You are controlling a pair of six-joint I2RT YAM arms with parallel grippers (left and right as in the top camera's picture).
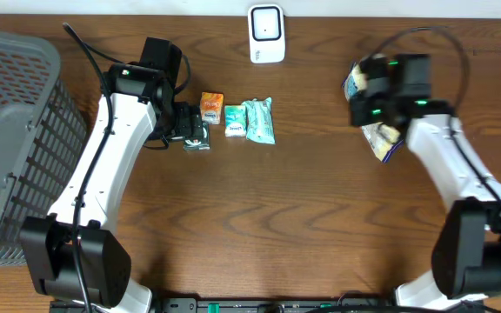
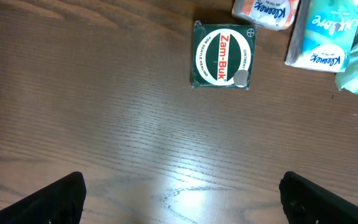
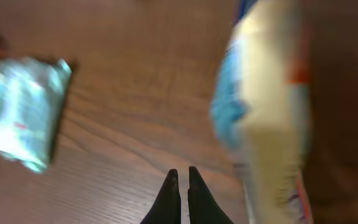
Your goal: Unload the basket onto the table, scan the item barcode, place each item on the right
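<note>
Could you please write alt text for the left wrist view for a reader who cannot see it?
A green Zam-Buk box lies on a wooden table, tissue packs at upper right; the left end effector hangs open below.

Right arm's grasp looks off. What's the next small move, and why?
Probably open the right pincer and shift it sideways toward the bag. The wrist view shows it shut with nothing between its tips. The bag sits off to one side of it, so it looks ungrasped.

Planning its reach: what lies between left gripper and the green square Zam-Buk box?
Left wrist view: only bare brown wooden table between left gripper and green Zam-Buk box.
</note>
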